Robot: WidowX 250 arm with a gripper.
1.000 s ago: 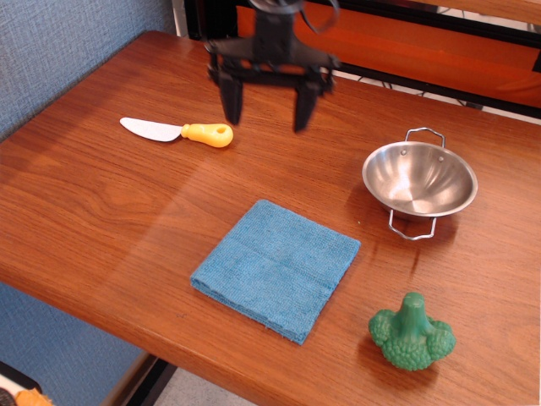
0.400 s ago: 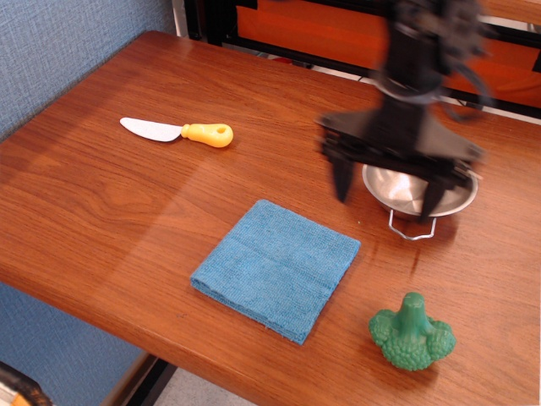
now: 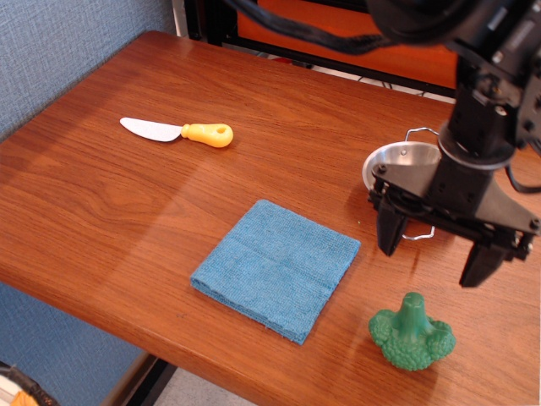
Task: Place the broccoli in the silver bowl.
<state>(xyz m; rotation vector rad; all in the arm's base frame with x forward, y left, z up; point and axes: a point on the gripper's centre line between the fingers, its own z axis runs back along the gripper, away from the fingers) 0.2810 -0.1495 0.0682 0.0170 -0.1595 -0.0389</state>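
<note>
Wooden table [image 3: 127, 203], blue wall at 9 o'clock. Gripper [image 3: 434, 253] hangs with fingers spread wide, holding nothing, touching nothing. Broccoli [image 3: 412, 332] sits stem-up on the table just below the gap, at 5 o'clock. Silver bowl [image 3: 404, 161] partly hidden behind the gripper. Blue cloth [image 3: 276, 267] centre; yellow-handled knife [image 3: 177, 131] at 10 o'clock.

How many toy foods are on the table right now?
1. The broccoli sits stem-up at the table's near right edge, right of the blue cloth, below the open gripper. None seem hidden.
</note>
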